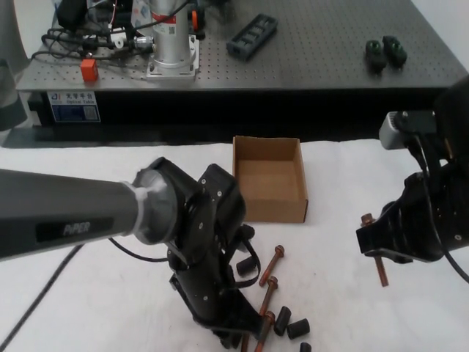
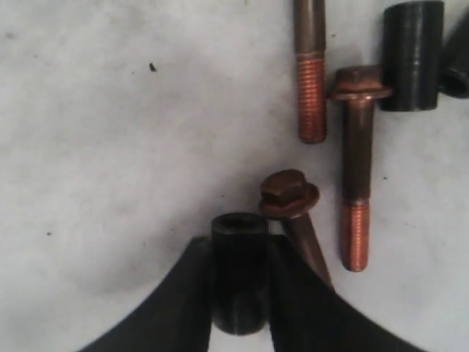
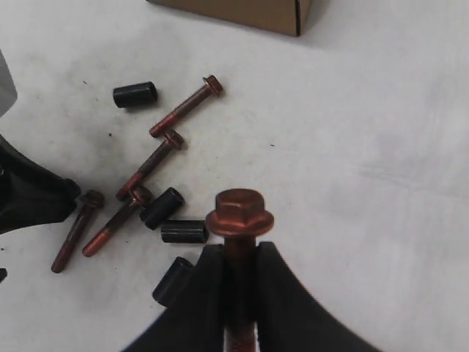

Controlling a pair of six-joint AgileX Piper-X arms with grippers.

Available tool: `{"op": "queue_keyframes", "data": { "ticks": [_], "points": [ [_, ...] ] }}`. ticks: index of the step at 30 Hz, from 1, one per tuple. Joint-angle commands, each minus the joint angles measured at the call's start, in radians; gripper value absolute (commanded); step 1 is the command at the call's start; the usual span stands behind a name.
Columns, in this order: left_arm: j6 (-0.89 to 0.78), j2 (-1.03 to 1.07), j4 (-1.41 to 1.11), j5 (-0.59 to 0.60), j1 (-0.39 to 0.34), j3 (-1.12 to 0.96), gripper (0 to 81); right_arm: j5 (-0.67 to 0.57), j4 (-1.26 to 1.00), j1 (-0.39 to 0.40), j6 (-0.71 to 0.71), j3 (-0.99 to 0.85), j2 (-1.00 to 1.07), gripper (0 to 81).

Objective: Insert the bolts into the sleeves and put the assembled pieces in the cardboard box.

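Over the white counter [image 1: 344, 308], left hand [image 2: 238, 246] pinches a sleeve [image 2: 239, 286], right hand [image 3: 239, 253] a bolt [image 3: 239, 214]. A perforated metal bench [image 1: 322, 51] stands behind.

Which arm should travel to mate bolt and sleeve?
Right, probably: the right claw grips a bolt out in the open, while the left claw holds a sleeve low among loose bolts.

A lab: perforated optical bench [image 1: 308, 51], tangled cables [image 1: 69, 38], metal post [image 1: 172, 33] behind
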Motion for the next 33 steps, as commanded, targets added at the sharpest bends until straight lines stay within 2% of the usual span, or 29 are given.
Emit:
{"op": "queue_keyframes", "data": {
  "ticks": [1,4,9,12,17,22,33],
  "points": [
    [-0.05,-0.163,-0.076,-0.005,0.0,0.023,0.6,-0.014,-0.001,-0.003,-0.011,-0.014,-0.009,7.2],
    [-0.097,-0.332,-0.347,0.074,-0.025,0.155,0.6,-0.117,-0.19,0.001,0.117,0.035,-0.075,7.2],
    [-0.207,-0.513,-0.846,0.336,-0.042,0.398,0.6,-0.242,-0.687,0.027,0.381,0.173,-0.166,7.2],
    [-0.31,-0.566,-1.041,0.364,-0.042,0.464,0.6,-0.288,-0.913,0.056,0.513,0.225,-0.167,7.2],
    [-0.364,-0.583,-1.179,0.411,-0.042,0.475,0.6,-0.289,-0.932,0.079,0.533,0.25,-0.167,7.2],
    [-0.373,-0.583,-1.181,0.411,-0.042,0.475,0.6,-0.298,-0.884,0.079,0.53,0.25,-0.167,7.2],
    [-0.388,-0.583,-1.181,0.44,-0.042,0.475,0.6,-0.417,-0.877,0.079,0.506,0.25,-0.165,7.2]
  ]
}}
